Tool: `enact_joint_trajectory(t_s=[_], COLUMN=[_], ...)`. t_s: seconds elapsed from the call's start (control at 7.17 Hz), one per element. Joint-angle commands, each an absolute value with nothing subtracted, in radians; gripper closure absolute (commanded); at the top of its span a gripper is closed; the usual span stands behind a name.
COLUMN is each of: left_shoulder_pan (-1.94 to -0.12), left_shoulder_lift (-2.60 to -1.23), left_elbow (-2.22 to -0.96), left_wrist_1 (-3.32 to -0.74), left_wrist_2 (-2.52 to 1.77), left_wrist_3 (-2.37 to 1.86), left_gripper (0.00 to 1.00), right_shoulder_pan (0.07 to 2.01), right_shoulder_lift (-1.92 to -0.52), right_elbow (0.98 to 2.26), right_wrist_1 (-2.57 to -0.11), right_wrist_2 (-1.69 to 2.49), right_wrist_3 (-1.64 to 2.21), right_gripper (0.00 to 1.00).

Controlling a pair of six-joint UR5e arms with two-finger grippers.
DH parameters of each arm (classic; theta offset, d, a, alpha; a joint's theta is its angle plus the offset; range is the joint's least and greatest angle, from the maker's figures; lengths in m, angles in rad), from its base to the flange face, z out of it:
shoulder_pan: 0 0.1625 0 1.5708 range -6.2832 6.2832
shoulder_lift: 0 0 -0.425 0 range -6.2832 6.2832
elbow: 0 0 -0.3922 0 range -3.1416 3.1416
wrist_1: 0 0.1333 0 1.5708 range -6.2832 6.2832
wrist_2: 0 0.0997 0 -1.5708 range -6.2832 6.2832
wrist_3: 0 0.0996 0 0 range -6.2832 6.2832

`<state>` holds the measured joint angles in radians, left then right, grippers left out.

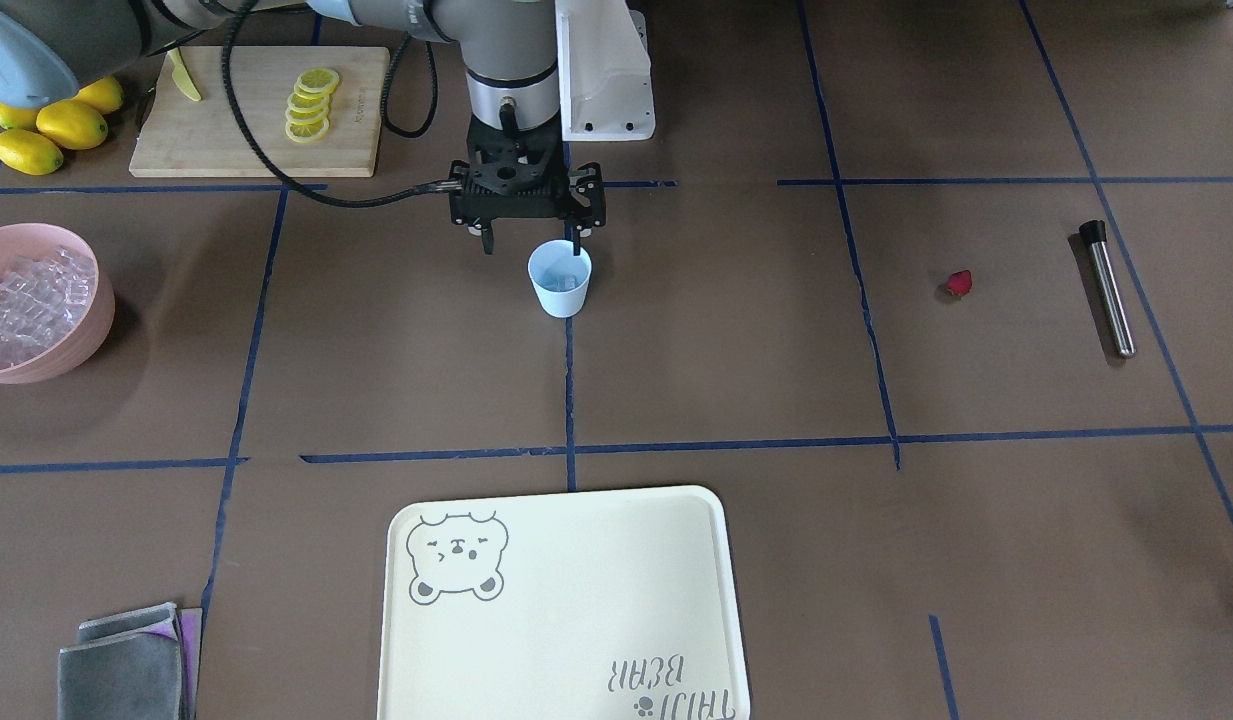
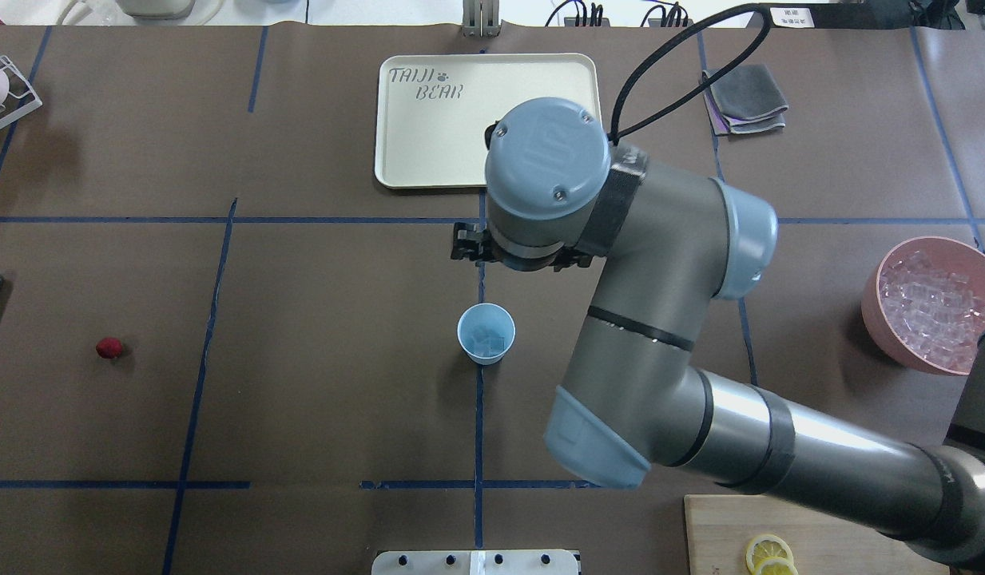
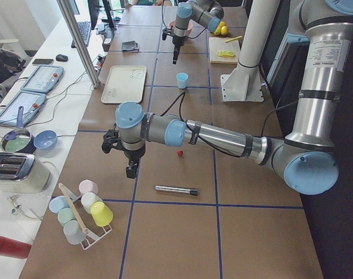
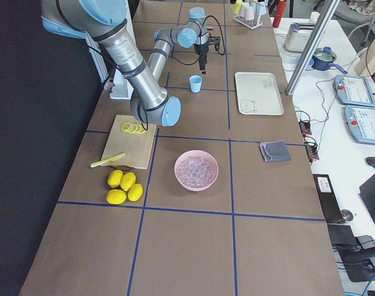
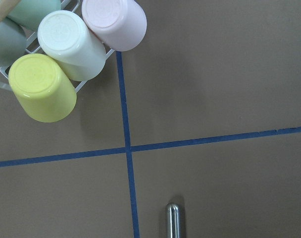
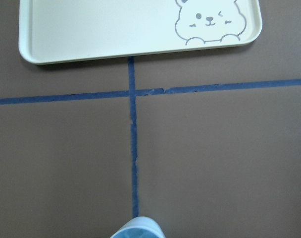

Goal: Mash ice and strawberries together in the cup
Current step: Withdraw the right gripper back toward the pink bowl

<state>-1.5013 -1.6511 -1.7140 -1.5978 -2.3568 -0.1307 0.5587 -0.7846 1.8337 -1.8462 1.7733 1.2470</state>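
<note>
1. Brown paper covers your surface, taped into blue squares so that each item seems to get its own cell.
2. Your right arm reaches to the centre. Its end effector hangs well above the cup, fingers spread and holding nothing. I judge this a pose for dropping something in, not for gripping.
3. Your left arm stretches toward the upturned cups. Its end effector points down near the steel rod; I cannot tell whether it is spread or pressed together.
4. Your pink bowl keeps the ice heap on the right arm's side, within its reach.
5. That rod lies flat, well apart from the cup. It is probably your masher, and it sits where the left arm can fetch it.
6. The cup stands upright on the centre tape line, where either arm can reach it.
7. The strawberry lies on the bare surface between the cup and the rod, near the rod. It is not yet in the cup, so mashing must wait.
8. A few pieces of ice sit in the bottom of the cup.
</note>
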Motion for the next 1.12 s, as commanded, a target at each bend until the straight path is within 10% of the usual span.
enact_joint_trajectory(t_s=[0.0, 0.98], left_shoulder_pan=[-1.357, -0.884], left_shoulder_lift=[-1.555, -1.361], left_elbow=[-1.738, -1.985], left_wrist_1=[-1.914, -2.175], left_wrist_2=[-2.294, -1.978], left_wrist_3=[-0.458, -1.087], left_gripper=[0.0, 0.0], right_shoulder_pan=[0.719, 1.303], right_shoulder_lift=[-0.894, -1.27], right_elbow=[1.916, 1.918], right_wrist_1=[-1.861, -1.848], right_wrist_2=[1.885, 2.244], right_wrist_3=[1.096, 0.244], right_gripper=[0.01, 0.01])
